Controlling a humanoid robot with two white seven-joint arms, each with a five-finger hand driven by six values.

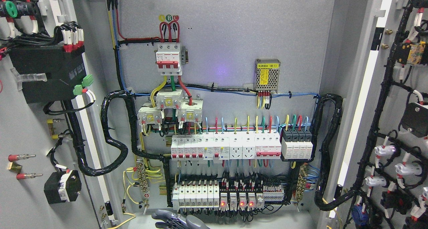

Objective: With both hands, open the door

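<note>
- since both door leaves stand swung wide, the left door (pixel 30 122) at the left edge and the right door (pixel 384 122) at the right edge, the opening itself looks done as far as this view shows.
- the cabinet interior (pixel 227 38) lies fully exposed between them: a red-and-white main breaker (pixel 169 59) up high, a small perforated power supply (pixel 267 74) to its right, and a row of white breakers (pixel 225 148) lower down.
- along the bottom rail, several relays (pixel 237 199) show red lights.
- the inner face of the left door carries a black box (pixel 46 72) with wiring, and the inner face of the right door carries a black cable harness (pixel 381 98) with white lamp holders.
- only one hand (pixel 177 220) shows, grey fingers at the near bottom edge just left of the middle; i cannot see which side its arm comes in from.
- that hand touches neither door and holds nothing; its fingers look loosely spread, though only the tips are in view.
- what is left, in my judgement, is little: at most drawing the arms back clear of the cabinet, since neither door seems to need more swing.
</note>
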